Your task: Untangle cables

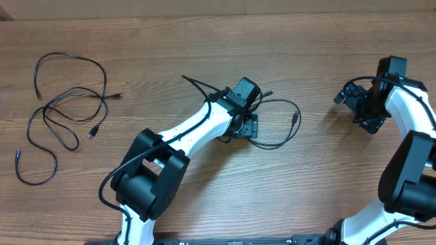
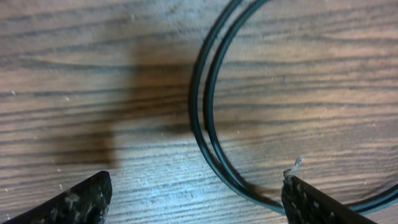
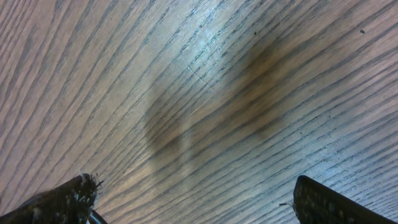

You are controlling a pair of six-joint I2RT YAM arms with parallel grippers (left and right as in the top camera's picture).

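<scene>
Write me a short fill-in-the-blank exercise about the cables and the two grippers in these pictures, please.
1. Between the open jaws of the left gripper, ____ black strands of cable curve side by side.
2. The right gripper is open over the bare table, with no ____ under it.
3. Seen from overhead, the biggest bunch of cable loops lies at the far ____ of the table, away from both grippers.

Missing words: two; cable; left.
</scene>
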